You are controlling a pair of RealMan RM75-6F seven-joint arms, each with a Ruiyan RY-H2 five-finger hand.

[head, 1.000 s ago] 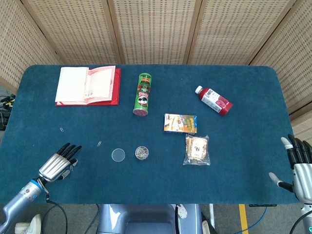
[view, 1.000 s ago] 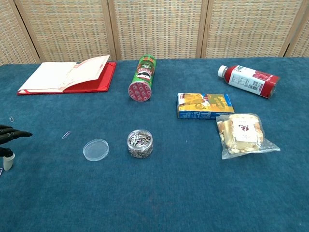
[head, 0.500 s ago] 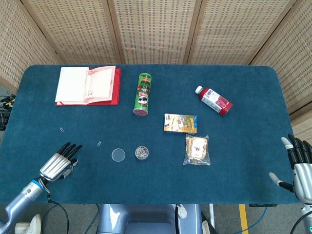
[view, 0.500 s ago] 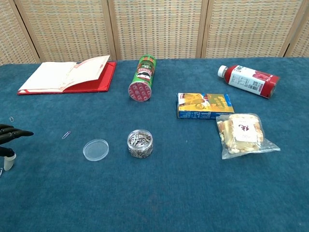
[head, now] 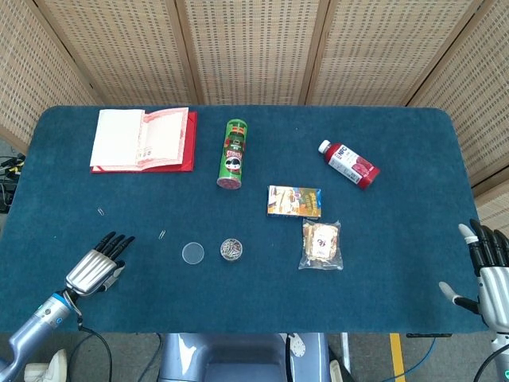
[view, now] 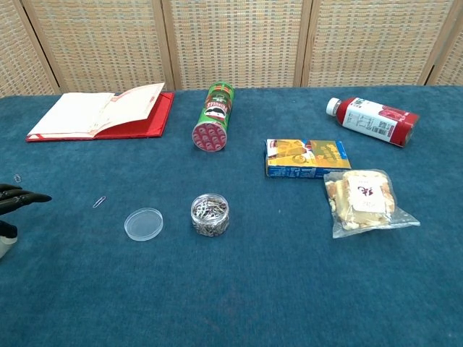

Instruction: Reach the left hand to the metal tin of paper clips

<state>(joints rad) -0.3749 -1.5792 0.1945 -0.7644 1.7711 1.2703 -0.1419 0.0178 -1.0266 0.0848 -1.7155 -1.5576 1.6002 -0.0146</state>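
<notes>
left hand (head: 94,267) open and empty, fingers spread, near the desk's (head: 413,175) front-left corner; metal tin of paper clips (head: 231,249) stands near the front edge's middle, well apart to that hand's right, beyond the loose lid (head: 192,253); right hand (head: 489,274) farther.

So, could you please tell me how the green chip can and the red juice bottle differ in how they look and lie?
The chip can is green with a red end facing the robot, while the juice bottle is red with a white cap facing away. The can lies nearly straight front to back near the table's middle; the bottle lies slanted, off to the right. The can looks longer than the bottle. Both lie on their sides on the blue table.
</notes>
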